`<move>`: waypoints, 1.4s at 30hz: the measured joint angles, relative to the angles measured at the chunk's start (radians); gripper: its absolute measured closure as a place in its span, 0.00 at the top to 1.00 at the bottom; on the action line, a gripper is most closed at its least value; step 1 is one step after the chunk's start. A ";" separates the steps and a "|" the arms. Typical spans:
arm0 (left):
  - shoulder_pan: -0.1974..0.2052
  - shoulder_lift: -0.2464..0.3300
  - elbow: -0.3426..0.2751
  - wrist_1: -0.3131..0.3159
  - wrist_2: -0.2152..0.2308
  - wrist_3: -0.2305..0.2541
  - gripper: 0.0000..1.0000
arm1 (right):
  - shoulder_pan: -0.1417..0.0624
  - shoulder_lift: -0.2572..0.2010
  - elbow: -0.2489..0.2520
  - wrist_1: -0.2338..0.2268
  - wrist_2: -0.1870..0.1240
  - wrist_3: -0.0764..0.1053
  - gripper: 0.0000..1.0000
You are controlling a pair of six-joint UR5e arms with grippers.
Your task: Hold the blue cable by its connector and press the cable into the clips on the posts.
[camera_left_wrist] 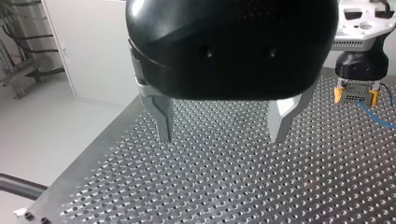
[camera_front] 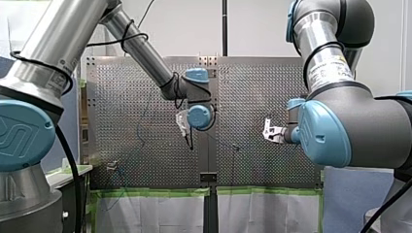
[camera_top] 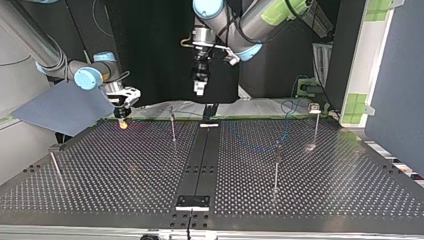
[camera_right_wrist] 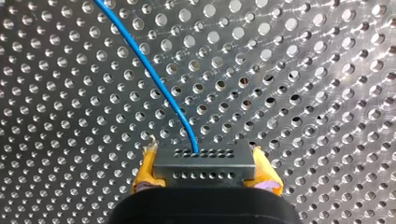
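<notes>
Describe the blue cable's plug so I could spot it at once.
Start at the perforated metal table. At the top view's left, my right hand hangs near its far edge. Between its yellow pads sits the connector: a small grey block with rows of tiny holes, the blue cable leaving it.

Four posts stood on the table. By the top view, one was at the left edge, one left of the centre strip toward the rear, one right of the strip and one at the right rear. The right claw hung at the rear left with the connector between its fingers. The cable ran ahead of it over the table. The left claw hung above the rear centre.
</notes>
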 joint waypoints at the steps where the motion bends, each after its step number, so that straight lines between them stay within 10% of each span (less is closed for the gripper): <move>1: -0.001 0.011 -0.011 -0.002 -0.003 -0.001 1.00 | 0.000 0.000 -0.001 0.000 0.000 0.001 0.00; 29: -0.030 0.266 -0.266 0.001 -0.009 0.010 1.00 | 0.009 -0.079 -0.063 0.048 0.001 -0.030 0.00; 42: -0.031 0.284 -0.284 0.003 -0.010 0.012 1.00 | 0.011 -0.079 -0.062 0.047 0.001 -0.036 0.00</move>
